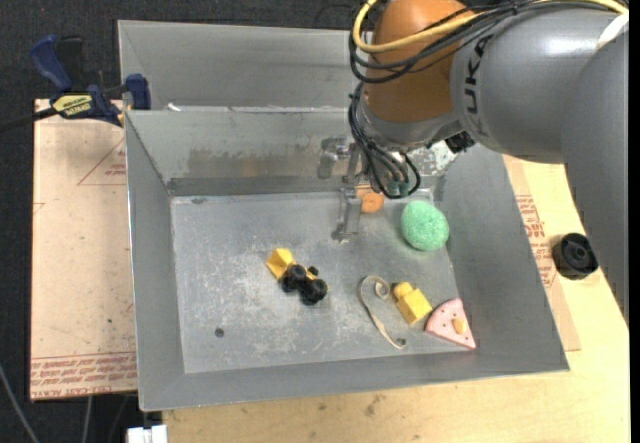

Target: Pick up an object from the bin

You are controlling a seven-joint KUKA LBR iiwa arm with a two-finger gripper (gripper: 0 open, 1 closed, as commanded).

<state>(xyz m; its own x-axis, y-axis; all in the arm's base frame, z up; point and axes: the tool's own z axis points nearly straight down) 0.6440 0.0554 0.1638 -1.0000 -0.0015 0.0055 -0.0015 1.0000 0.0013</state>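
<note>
I see my gripper (346, 229) low in the grey bin (240, 326), near the back of the floor and about the middle. It hangs under the orange cover (415, 56) on the arm (545, 71), which comes in from the right. I cannot tell if the gripper is spread apart or pressed together, and I see nothing held in it. The closest thing is a small orange thing (372, 202) just beside it on the right; I cannot tell if they touch. A fuzzy green ball (425, 227) sits near, a bit more to the right. Toward the front lie a yellow and black toy (298, 276), a yellow block (408, 302) beside a thin curled strip, and a pink wedge (450, 322) with yellow spots, close to the right wall.
</note>
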